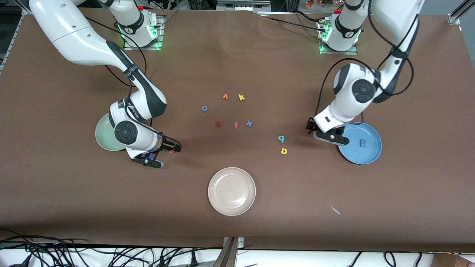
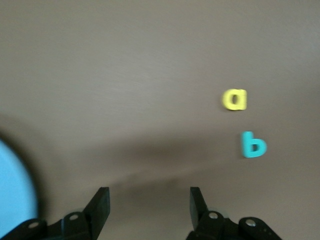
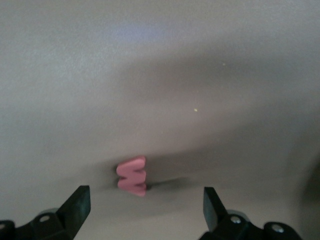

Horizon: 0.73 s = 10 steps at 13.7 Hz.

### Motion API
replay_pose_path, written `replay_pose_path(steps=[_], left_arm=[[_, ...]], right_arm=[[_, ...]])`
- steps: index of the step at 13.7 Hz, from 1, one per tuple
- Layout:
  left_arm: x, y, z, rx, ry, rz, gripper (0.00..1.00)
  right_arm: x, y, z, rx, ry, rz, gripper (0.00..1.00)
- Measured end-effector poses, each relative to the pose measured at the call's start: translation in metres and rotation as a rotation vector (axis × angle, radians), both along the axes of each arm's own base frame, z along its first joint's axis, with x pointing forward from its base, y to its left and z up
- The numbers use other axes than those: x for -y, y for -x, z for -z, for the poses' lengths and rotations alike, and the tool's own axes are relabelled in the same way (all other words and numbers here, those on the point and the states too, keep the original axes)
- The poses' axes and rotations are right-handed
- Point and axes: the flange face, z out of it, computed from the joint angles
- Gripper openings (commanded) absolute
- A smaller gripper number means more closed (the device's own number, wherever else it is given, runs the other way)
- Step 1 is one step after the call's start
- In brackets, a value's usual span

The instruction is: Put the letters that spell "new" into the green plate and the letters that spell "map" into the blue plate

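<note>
The beige plate (image 1: 232, 191) sits nearest the table's front edge, midway along it, and plays no part.

Farther in, toward the right arm's end, the right gripper (image 1: 171, 148) is low over the table beside the green plate (image 1: 105, 135). Its jaws stand wide and empty, with the pink w (image 3: 132, 175) lying between them. The w looks like light, soft foam: pinch it gently across its flat sides.

Toward the left arm's end, the left gripper (image 1: 311, 129) hovers at the rim of the blue plate (image 1: 362, 144), jaws partly open and holding nothing. The blue m (image 1: 363, 142) already lies in that plate. The yellow a (image 1: 284, 151) and teal b (image 1: 281, 138) lie close together on bare table near it. Each is tiny, so one could be nudged while the other is gripped.

Farther still, mid-table, lie the z (image 1: 218, 124), f (image 1: 236, 125), x (image 1: 249, 123), o (image 1: 204, 108), an orange letter (image 1: 225, 96) and k (image 1: 241, 97). I cannot spot the n or e. Open cloth surrounds everything.
</note>
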Motion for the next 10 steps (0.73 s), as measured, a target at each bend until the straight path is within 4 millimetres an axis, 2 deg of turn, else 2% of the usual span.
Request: replay_pose_path(steps=[3, 4, 5, 7, 10], left_arm=[[0.070, 0.005, 0.022, 0.009, 0.027, -0.022, 0.73], [0.087, 0.001, 0.025, 0.015, 0.037, -0.024, 0.73], [0.099, -0.005, 0.027, 0.021, 0.045, -0.027, 0.73], [0.106, -0.011, 0.033, 0.023, 0.046, -0.032, 0.73], [0.110, -0.010, 0.045, 0.027, 0.040, -0.024, 0.73]], right_arm=[[0.000, -0.003, 0.010, 0.009, -0.014, 0.006, 0.99], [-0.001, -0.003, 0.012, 0.008, -0.015, 0.005, 0.99], [-0.003, -0.002, 0.013, 0.007, -0.015, 0.002, 0.94], [-0.005, -0.001, 0.014, 0.010, -0.015, -0.003, 0.82], [-0.006, 0.000, 0.017, 0.007, -0.013, -0.007, 0.54]])
